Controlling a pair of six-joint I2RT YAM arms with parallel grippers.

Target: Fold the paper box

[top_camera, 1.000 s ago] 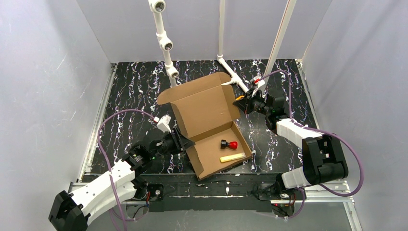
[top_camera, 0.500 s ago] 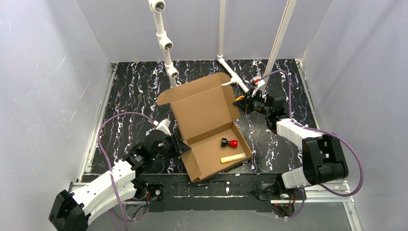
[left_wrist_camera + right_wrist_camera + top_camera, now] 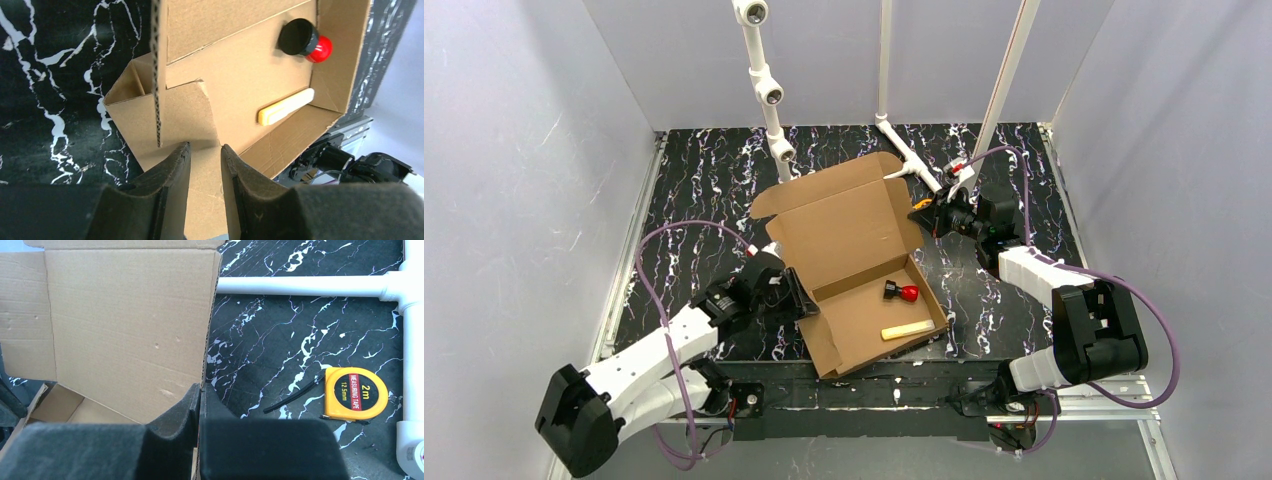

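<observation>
**Cardboard that is light, stiff in its panels and weak at its creases**

The plain brown corrugated paper box (image 3: pixel 854 260) is seen at the centre of the overhead view, resting on the black marbled bench (image 3: pixel 694 190). Its shallow tray lies towards the lower right of that view and its lid is raised towards the upper left. Two loose items lie in the tray: a small red-and-black knob-like object (image 3: pixel 305 41) and a pale yellow stick (image 3: pixel 286 106).

The right fingers (image 3: pixel 175 410) are pressed together. The lid's side edge runs straight into their seam, so the lid is judged to be pinched there. The left fingers (image 3: pixel 175 170) are parted by a narrow gap at the tray's left wall. Cardboard is seen face-on through the gap, and no pinch can be confirmed.

The box is judged light enough to slide on the smooth bench if it is pushed from one side only. Its panels should stay flat under gentle pressure, while the scored lines are expected to bend readily. Hold is best taken on a flap's free edge, close to a crease. The opposite side should be braced. Hard squeezing would likely dent the fluting. The loose contents may shift if the tray is tilted.

A yellow tape measure (image 3: pixel 356 393) lies apart from the box, at the right of the right wrist view.
</observation>
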